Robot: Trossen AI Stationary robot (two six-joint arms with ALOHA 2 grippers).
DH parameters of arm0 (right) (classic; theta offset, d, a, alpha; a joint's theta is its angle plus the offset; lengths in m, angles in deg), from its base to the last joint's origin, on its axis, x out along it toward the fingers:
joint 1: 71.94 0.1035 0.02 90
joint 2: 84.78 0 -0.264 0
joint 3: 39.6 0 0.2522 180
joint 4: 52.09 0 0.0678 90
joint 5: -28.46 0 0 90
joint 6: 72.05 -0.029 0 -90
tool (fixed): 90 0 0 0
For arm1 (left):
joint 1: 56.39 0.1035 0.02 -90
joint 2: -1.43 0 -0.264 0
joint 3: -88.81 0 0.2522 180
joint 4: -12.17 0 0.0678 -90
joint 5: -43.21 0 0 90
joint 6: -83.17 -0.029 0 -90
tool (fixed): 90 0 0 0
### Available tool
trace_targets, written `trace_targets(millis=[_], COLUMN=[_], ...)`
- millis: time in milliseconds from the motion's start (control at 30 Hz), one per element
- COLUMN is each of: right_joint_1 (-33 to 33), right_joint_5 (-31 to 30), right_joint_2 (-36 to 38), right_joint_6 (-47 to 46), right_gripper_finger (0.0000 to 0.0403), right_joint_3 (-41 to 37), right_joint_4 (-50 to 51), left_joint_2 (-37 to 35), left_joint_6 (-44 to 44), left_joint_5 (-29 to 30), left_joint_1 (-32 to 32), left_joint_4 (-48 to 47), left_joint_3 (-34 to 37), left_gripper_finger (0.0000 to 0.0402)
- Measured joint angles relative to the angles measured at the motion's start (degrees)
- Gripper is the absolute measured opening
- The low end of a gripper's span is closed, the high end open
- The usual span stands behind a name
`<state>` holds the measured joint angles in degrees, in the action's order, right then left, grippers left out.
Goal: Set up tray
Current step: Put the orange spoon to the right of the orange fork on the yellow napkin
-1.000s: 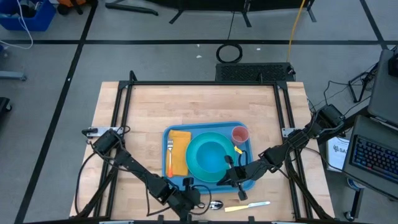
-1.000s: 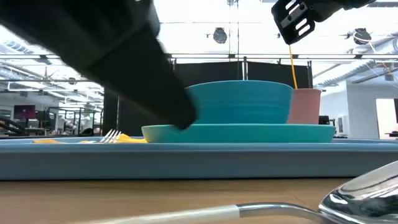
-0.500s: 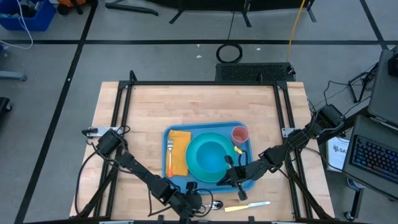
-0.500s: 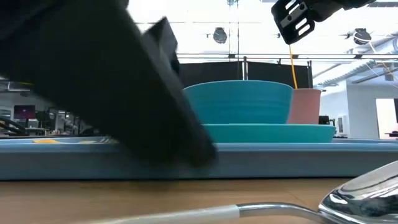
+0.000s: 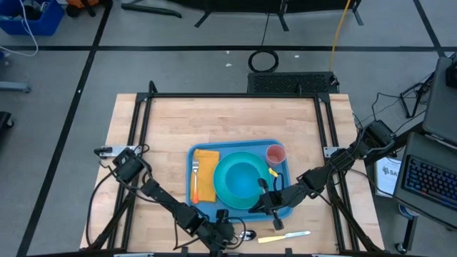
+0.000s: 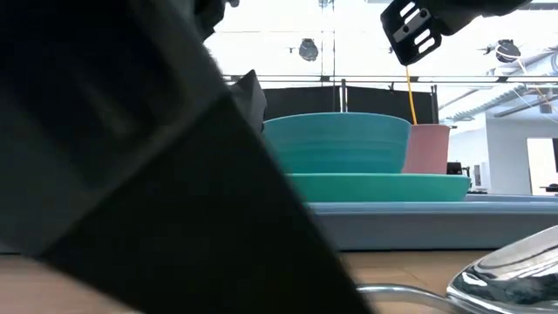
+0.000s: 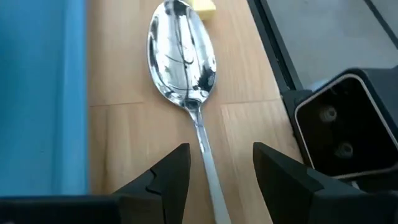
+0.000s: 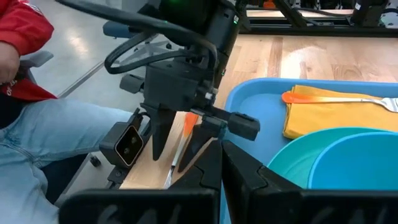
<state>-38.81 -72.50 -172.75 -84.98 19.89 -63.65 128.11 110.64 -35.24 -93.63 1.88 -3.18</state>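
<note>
Teal bowl (image 6: 336, 142) on teal plate (image 6: 379, 186) in blue tray (image 6: 436, 223), pink cup (image 6: 427, 148) beside it.

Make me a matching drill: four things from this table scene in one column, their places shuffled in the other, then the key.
Things
1. fork
2. pink cup
3. spoon
4. bowl

Places
A. on the bare table beside the tray, its handle between the open left pincer's fingers
B. on the teal plate
C. on the yellow napkin
D. in the tray's far right corner

Pairs: 1-C, 2-D, 3-A, 4-B
</note>
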Motion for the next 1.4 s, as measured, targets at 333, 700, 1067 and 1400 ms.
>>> trace_targets(millis=[333, 700, 1067, 1400], right_joint_1=[0.0, 0.0, 0.0, 0.0], right_joint_5=[-1.23, -1.23, -1.23, -4.08], right_joint_2=[0.0, 0.0, 0.06, 0.07], right_joint_6=[0.07, 0.05, 0.09, 0.33], right_gripper_finger=[0.0, 0.0, 0.0, 0.0], right_joint_3=[0.0, 0.0, 0.0, -0.04], right_joint_4=[-0.15, -0.13, -0.07, -0.09], left_joint_2=[0.5, 0.76, -1.25, -3.97], left_joint_6=[2.83, 1.66, -0.82, 0.1], left_joint_5=[1.14, 1.66, 4.55, 9.85], left_joint_1=[0.73, 0.37, -0.94, -1.43], left_joint_4=[-2.95, -0.13, -0.15, -3.06], left_joint_3=[0.03, 0.2, 0.45, 0.34], left_gripper_finger=[0.0024, 0.001, 0.001, 0.001])
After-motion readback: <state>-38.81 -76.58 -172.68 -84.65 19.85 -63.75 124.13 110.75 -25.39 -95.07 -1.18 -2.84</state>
